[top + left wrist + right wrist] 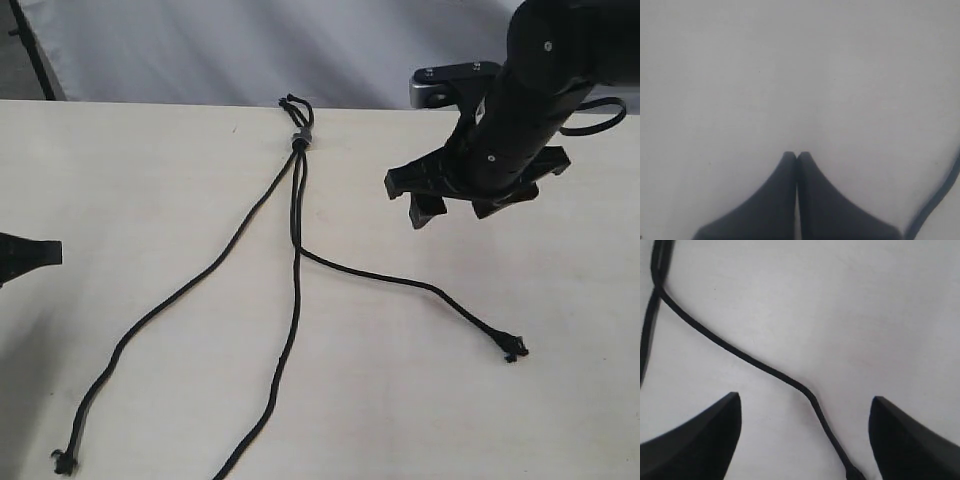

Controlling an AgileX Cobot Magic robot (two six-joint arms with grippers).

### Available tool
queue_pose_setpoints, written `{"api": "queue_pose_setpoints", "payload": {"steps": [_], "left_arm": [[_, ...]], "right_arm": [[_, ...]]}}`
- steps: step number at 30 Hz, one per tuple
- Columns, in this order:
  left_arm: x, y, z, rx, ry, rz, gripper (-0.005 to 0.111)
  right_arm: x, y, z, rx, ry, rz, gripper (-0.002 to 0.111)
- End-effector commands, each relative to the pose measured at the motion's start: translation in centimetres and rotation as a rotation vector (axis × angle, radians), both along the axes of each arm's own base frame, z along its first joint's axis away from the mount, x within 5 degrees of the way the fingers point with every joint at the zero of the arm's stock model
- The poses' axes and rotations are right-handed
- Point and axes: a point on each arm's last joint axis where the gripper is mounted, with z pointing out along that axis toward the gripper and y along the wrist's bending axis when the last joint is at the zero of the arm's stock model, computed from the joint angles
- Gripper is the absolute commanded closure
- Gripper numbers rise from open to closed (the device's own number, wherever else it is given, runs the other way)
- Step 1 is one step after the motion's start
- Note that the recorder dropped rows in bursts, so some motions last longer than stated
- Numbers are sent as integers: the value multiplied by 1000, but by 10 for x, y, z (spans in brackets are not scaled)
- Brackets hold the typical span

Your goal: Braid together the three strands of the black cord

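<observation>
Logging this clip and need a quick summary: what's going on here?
A two-armed robot faces a black cord on the table, and no braiding shows yet. The three strands fan out loose from the grey band. The right tool hovers open over the right strand, which shows between its fingers in the wrist view. The left tool is shut, holding nothing, low at the table's left side.

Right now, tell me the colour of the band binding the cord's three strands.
The band is grey; the exterior view shows it best.
</observation>
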Motion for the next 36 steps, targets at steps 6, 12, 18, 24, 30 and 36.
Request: {"api": "queue_pose_setpoints", "payload": {"steps": [6,12,18,24,30,36], "left_arm": [[-4,-63,0,-27,4,-256,107],[-6,-109,12,-86,-69,-411,107],[1,-150,17,-83,8,-519,98],[-3,-205,-16,-26,143,-686,67],[-1,-223,-47,31,180,-776,69],[-1,-223,-69,79,232,-808,107]], "right_arm": [[-17,-4,-4,20,-49,18,41],[-19,-5,-10,20,-49,19,41],[-19,-4,-10,29,-54,17,41],[-19,-4,-10,29,-54,19,41],[-19,-4,-10,29,-54,19,41],[-22,-5,-18,26,-52,27,41]]}}
